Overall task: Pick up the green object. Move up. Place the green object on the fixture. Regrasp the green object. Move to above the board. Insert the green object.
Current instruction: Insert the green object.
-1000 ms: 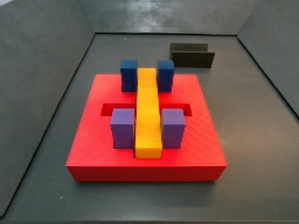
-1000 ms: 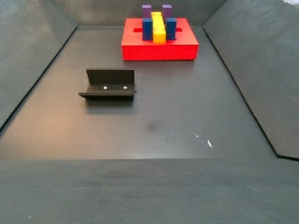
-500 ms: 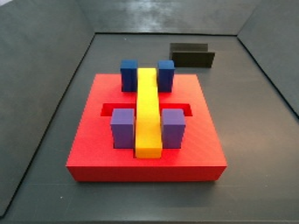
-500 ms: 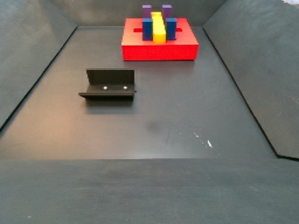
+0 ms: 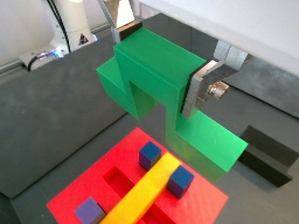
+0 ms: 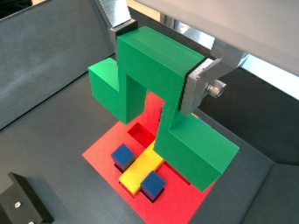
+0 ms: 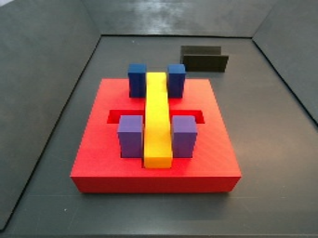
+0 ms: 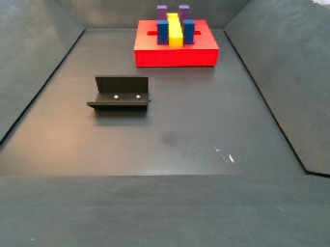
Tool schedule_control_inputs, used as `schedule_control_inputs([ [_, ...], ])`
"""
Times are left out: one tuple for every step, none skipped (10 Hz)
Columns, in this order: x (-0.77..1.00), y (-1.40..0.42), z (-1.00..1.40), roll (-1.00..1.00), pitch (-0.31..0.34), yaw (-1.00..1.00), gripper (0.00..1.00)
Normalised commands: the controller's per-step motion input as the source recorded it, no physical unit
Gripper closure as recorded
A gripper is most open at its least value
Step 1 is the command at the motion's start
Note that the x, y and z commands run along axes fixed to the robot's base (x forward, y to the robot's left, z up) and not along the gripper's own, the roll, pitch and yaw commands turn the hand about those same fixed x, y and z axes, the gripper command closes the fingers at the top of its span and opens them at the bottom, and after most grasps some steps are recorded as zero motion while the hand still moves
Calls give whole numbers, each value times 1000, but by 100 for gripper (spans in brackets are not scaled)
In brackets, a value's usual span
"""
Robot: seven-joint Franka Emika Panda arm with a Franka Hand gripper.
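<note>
In both wrist views my gripper (image 5: pixel 158 63) (image 6: pixel 162 59) is shut on the green object (image 5: pixel 163 74) (image 6: pixel 158 70), a bright green bridge-shaped piece, its silver fingers (image 5: pixel 204 83) clamping the raised middle arch. It hangs high above the red board (image 5: pixel 122 188) (image 6: pixel 117 144). The board (image 7: pixel 155 158) (image 8: pixel 177 53) bears a long yellow bar (image 7: pixel 158 116) and blue and purple blocks. The black fixture (image 7: pixel 204 59) (image 8: pixel 120 94) stands on the floor apart from the board. Gripper and green object are out of both side views.
Grey walls enclose the dark floor (image 8: pixel 168 135). The board sits at one end of the floor. The fixture also shows in both wrist views (image 5: pixel 271 156) (image 6: pixel 24 203).
</note>
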Motion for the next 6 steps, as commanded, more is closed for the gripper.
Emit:
schedule_control_inputs([
  [189,-34,-294,-386,0,71,100],
  [214,-71,-266,-393,0,123,100],
  [217,-46,-297,-383,0,120,100],
  [217,-37,-309,-380,0,120,100],
  [214,-34,-309,-380,0,123,100],
  [137,0,-374,-354,-7,86,100],
])
